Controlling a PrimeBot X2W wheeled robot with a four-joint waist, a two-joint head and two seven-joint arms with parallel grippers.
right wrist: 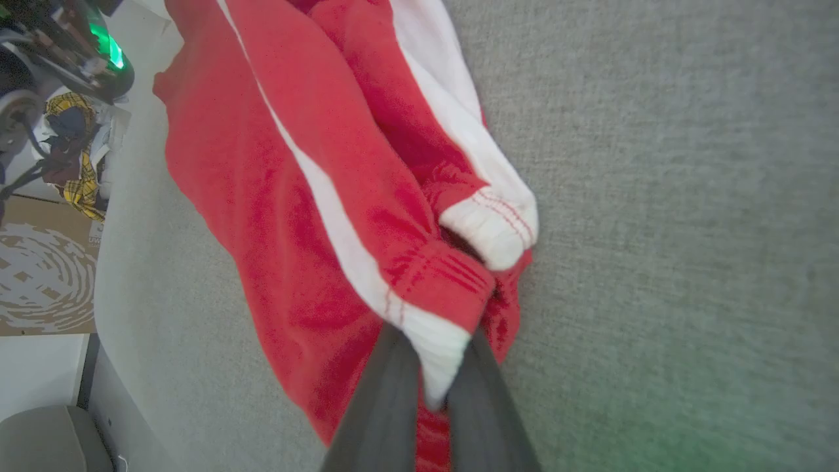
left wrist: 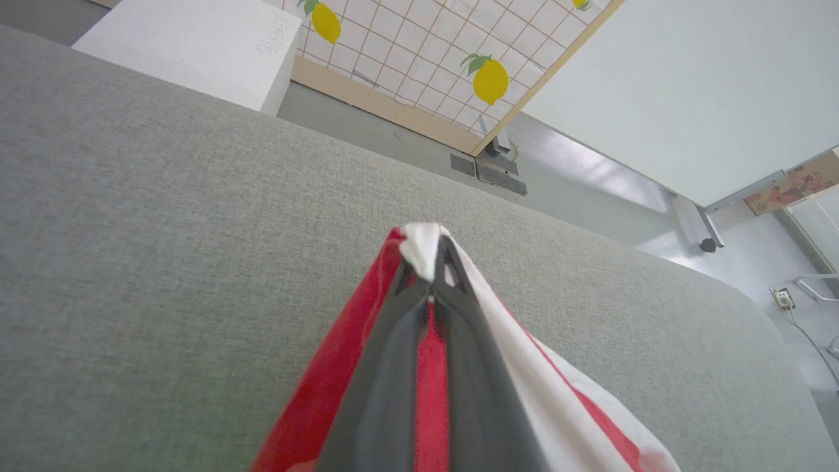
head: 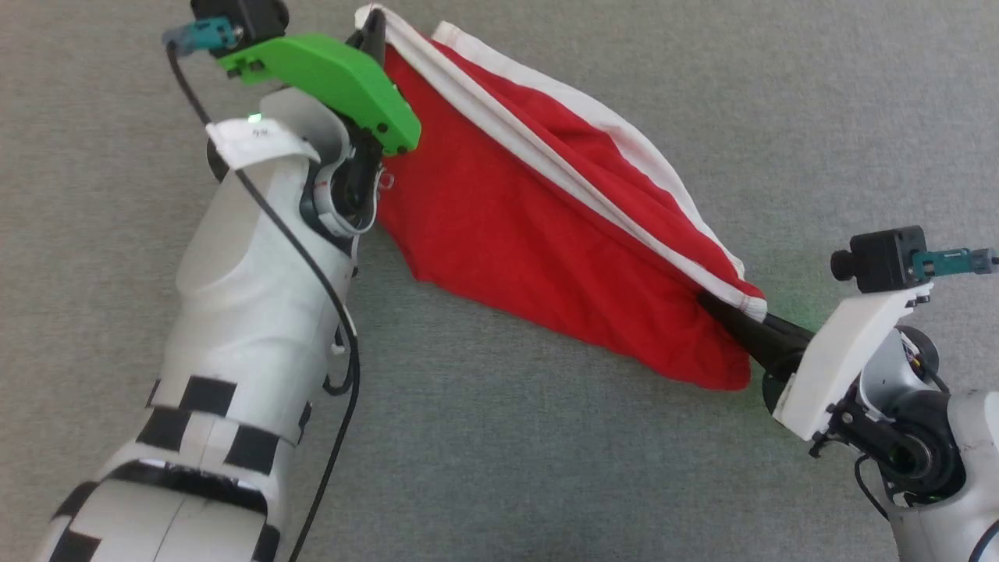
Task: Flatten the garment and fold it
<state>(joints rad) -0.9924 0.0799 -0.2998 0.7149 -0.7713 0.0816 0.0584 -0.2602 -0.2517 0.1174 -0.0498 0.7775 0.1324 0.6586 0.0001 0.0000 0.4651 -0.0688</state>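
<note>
Head view: the garment [head: 499, 226], a bright red soft fabric piece with broad white bands, lies on the grey woven surface [head: 546, 468]. It is drawn out in a slanted strip across the surface. The left gripper [head: 373, 37], two long dark fingers under a green bracket, is pressed together on the garment's white-trimmed corner at the surface's far side. The right gripper [head: 719, 309] pinches the opposite white-hemmed end, nearer the surface's near side.

Left wrist view: the left gripper [left wrist: 432, 278] is clamped on a bunched white and red corner of the garment [left wrist: 314, 406], just above the surface [left wrist: 164, 229]. Past the surface's far edge stand a white box [left wrist: 190, 46] and a lemon-patterned panel [left wrist: 419, 59].

Right wrist view: the right gripper [right wrist: 434, 387] nips a white hem band. From there the garment [right wrist: 288, 196] trails away in folds over the surface [right wrist: 655, 229].
</note>
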